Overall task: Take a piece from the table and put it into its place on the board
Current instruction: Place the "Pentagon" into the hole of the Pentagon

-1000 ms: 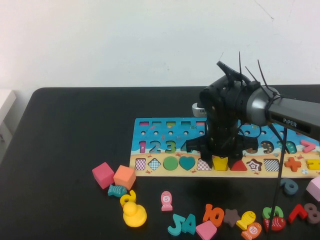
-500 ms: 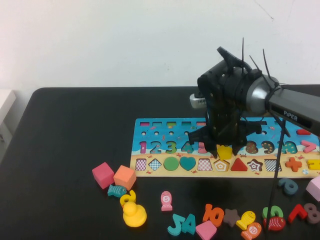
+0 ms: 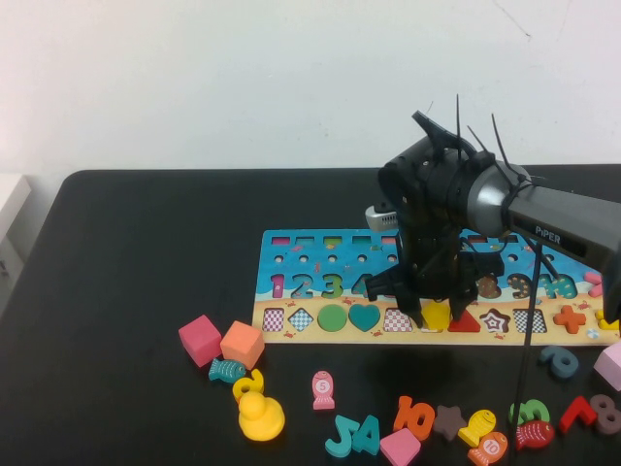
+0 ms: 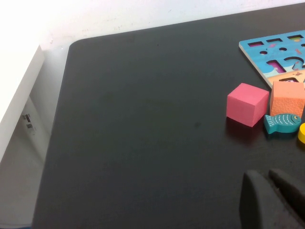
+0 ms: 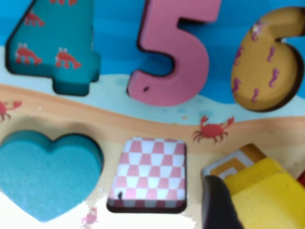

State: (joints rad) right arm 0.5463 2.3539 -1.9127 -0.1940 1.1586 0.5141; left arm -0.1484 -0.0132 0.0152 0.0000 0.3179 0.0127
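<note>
At the left of the table [image 3: 116, 252], the left gripper [image 4: 274, 200] hangs high over bare black tabletop, near its left edge; its jaws are closed. Just to its right lie a pink cube [image 3: 200, 339], an orange cube [image 3: 242, 343] touching it, and a teal fish [image 3: 227, 370], with a yellow duck [image 3: 260, 416] nearer the robot. The board [image 3: 310, 282] lies further right, along the table's middle. Over the sandy strip of shapes, the right gripper [image 3: 435, 313] points down, its jaws grasping the piece [image 5: 267, 193], a yellow pentagon. The piece sits tilted over its place [image 5: 233, 162], covering most of the cut-out, with a pale corner of nested outline showing; it is just right of a checkered square cut-out [image 5: 150, 171] and left of a red triangle [image 3: 464, 321].
</note>
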